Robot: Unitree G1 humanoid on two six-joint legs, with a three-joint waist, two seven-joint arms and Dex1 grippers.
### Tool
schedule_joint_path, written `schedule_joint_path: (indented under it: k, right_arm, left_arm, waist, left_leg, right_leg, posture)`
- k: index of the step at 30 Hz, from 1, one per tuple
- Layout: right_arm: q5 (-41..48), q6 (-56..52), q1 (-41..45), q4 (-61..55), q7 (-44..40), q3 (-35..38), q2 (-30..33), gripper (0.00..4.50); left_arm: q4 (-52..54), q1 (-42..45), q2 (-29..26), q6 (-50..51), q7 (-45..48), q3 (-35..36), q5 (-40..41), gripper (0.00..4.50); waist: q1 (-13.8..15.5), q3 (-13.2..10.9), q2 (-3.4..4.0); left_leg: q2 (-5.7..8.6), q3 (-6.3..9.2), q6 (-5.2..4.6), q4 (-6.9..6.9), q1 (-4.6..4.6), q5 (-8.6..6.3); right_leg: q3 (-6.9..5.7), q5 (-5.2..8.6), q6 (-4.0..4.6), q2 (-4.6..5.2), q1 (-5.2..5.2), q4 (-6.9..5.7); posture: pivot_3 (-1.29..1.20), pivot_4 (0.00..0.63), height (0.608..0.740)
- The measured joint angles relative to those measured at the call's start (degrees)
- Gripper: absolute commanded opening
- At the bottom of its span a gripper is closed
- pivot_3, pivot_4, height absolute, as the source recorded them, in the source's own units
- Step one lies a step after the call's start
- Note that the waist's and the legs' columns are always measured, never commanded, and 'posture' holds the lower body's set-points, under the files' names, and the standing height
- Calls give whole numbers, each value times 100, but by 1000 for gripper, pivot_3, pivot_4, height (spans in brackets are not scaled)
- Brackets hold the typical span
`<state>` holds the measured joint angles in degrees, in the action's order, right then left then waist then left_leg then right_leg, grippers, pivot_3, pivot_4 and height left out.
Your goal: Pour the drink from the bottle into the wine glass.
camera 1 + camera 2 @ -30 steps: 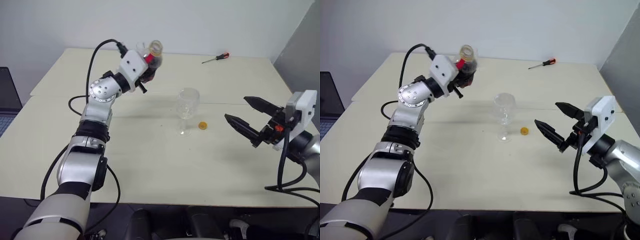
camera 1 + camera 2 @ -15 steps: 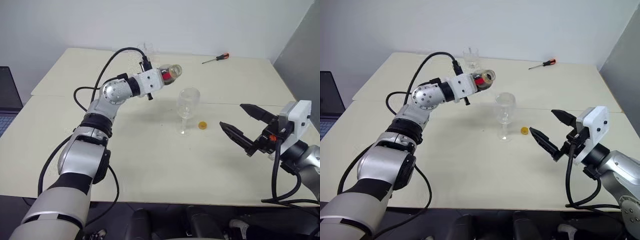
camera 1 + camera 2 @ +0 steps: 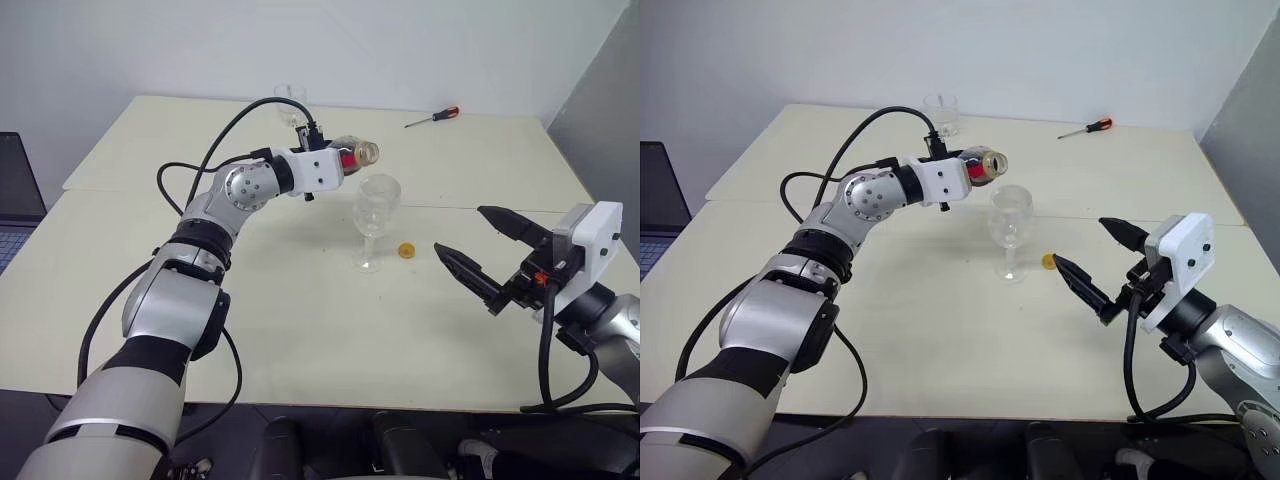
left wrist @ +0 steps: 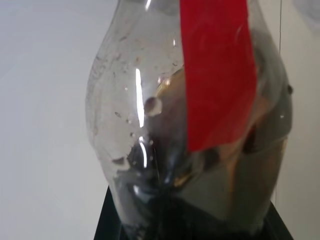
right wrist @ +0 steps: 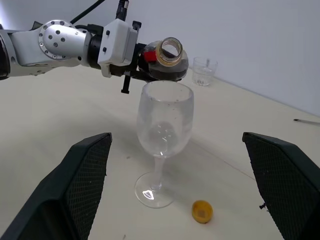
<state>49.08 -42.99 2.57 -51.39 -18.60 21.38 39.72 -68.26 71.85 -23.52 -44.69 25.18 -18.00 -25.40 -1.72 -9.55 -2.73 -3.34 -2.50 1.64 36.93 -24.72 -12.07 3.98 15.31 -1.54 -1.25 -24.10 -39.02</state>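
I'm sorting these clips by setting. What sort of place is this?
Probably a lab or office workroom, not a kitchen or bar: plain cream tables pushed together against a bare white wall, a screwdriver lying at the far edge, and a laptop at the side.

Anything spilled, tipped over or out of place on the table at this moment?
Nothing spilled. The wine glass stands upright and empty. The bottle, held tilted in the left gripper, is meant to be so. Its yellow cap lies loose beside the glass's foot, and a screwdriver lies at the far edge.
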Motion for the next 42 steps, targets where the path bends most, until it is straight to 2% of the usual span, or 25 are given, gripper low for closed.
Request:
schedule_joint_path:
  k: [6,25,42]
  right_arm:
    - [57,0,-37,-13,94,10,86,4500]
    - [188,0,-242,-39,300,213,304,4500]
    - [184,0,-263,-36,265,239,445,4500]
  left_arm:
    - [-95,113,-60,-158,-556,-290,-494,899]
    - [-267,455,-219,-460,-1528,-808,-1305,899]
    - [-322,724,-381,-621,-2316,-1026,-1695,899]
  waist:
    - [2,0,0]
    - [5,0,0]
    - [7,0,0]
  left_leg:
    - [0,1,0,1,0,0]
    - [4,1,0,3,-1,0]
    - [4,2,1,4,0,0]
  right_leg:
    - [0,-1,2,0,0,-1]
    - [0,-2,3,2,0,-3]
    - [-1,-6,9,3,1,-5]
  posture:
    - [0,150,740]
    - [0,150,740]
    - [0,150,740]
